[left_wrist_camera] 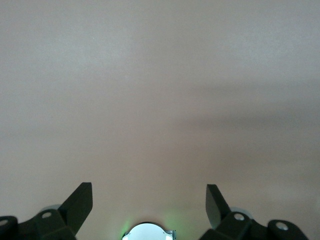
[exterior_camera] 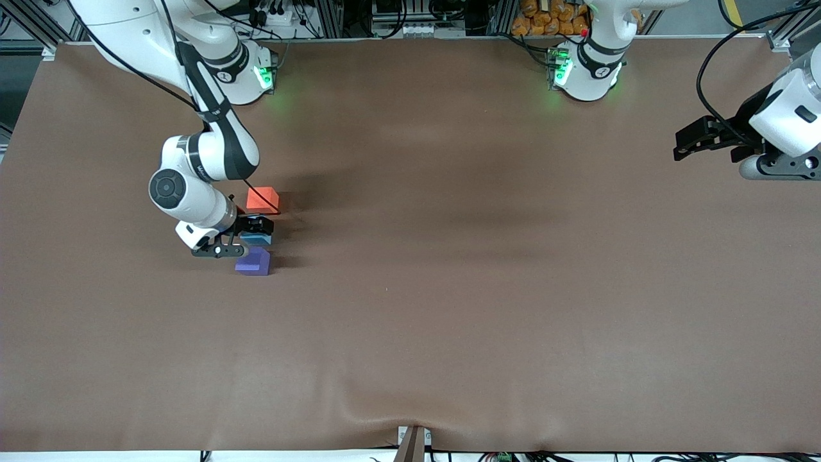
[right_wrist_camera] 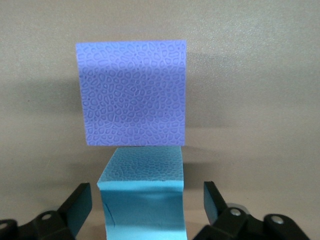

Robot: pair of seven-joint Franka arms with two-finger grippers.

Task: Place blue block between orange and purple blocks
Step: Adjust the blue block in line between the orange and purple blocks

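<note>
The blue block sits on the table between the orange block and the purple block, in a line with them. My right gripper is low around the blue block. In the right wrist view the gripper is open, with a gap between each fingertip and the blue block. The purple block lies right next to the blue one. My left gripper waits open and empty, raised over the left arm's end of the table; its wrist view shows the gripper over bare cloth.
A brown cloth covers the whole table. A black cable from the right arm hangs across the orange block. The robot bases stand along the table's back edge.
</note>
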